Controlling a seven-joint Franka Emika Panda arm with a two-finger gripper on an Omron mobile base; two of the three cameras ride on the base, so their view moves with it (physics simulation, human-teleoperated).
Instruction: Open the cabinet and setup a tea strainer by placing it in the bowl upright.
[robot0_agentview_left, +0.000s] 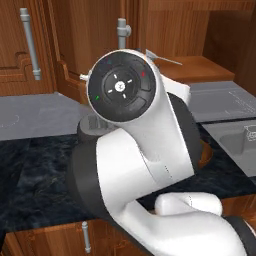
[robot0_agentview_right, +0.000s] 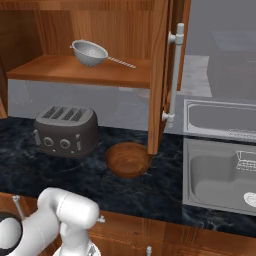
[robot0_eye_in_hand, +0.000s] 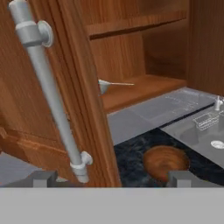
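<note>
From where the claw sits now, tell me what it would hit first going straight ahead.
Probably the open cabinet door: its edge stands in the middle of the hand view, silver bar handle just left. Depth is unclear; slightly right, it would pass toward the shelf.

Strainer (robot0_agentview_right: 90, 53) lies on the shelf (robot0_agentview_right: 75, 70) inside the open cabinet (robot0_agentview_right: 159, 75), above the table (robot0_agentview_right: 150, 187), where the toaster (robot0_agentview_right: 66, 130) sits left of the bowl (robot0_agentview_right: 128, 159), sink (robot0_agentview_right: 220, 175) to the right, bowl just before the open door's lower edge.

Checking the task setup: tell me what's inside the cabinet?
The tea strainer lies on the cabinet shelf, handle pointing right. The shelf's left end is hidden.
</note>
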